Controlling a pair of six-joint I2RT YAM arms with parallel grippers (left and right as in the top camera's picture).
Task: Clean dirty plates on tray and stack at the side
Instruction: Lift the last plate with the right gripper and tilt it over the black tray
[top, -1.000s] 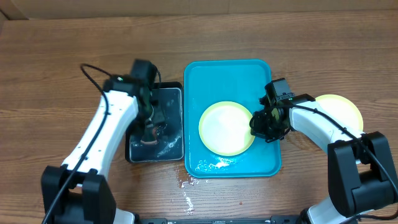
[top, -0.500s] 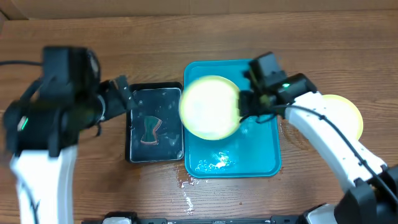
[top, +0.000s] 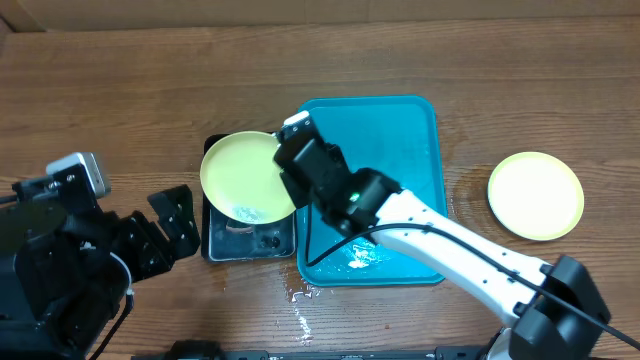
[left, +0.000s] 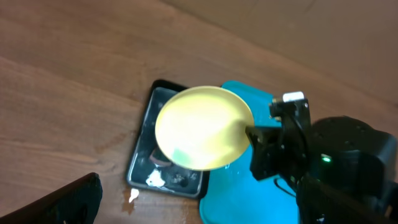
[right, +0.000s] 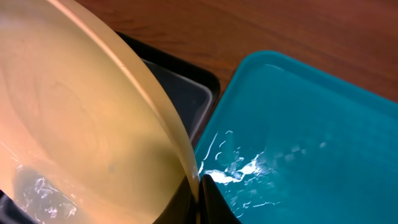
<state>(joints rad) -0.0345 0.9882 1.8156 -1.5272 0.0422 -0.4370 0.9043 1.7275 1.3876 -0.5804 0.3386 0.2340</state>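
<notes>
Over the black tray at centre-left, right gripper pinches a plate by its rim; left gripper gapes empty. Dip gently, avoiding spills.

A pale plate is held by its rim in the right hand over a black tray; a turquoise tray is seen just beside it on the wooden tabletop
</notes>
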